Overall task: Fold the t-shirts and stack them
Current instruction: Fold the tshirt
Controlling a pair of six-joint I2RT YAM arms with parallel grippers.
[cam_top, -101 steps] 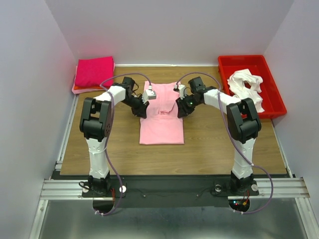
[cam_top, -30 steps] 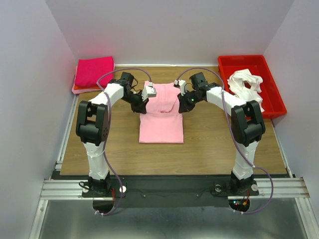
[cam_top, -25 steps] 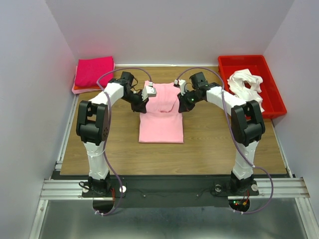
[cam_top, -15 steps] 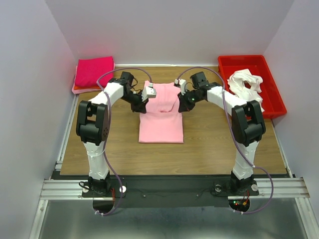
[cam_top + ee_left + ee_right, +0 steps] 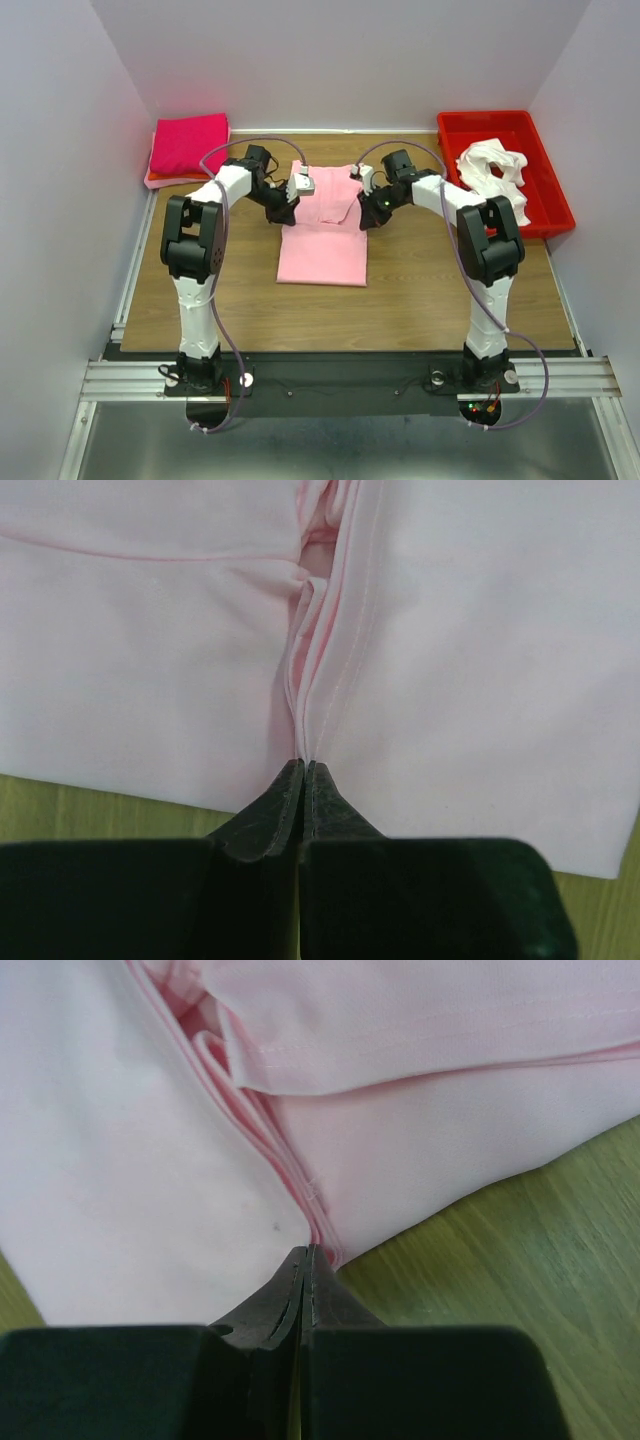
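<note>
Since last frame, held fold has risen at middle of pink t-shirt [image 5: 322, 255], mid-bench. Wrist views show me what top view hides: left gripper [image 5: 303, 772] and right gripper [image 5: 306, 1256] each clamped on layered pink hem. Count: 1 pink t-shirt, 1 magenta stack [image 5: 188, 143] far-left corner, 1 red bin [image 5: 452, 126] far-right corner.

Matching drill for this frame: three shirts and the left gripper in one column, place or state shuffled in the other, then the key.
1. pink t-shirt
2. magenta shirt
3. white shirt
4. left gripper

A. heaped in the red bin
B. shut on a pink fold
C. folded, far-left corner
D. middle of the table

Pairs: 1-D, 2-C, 3-A, 4-B
</note>
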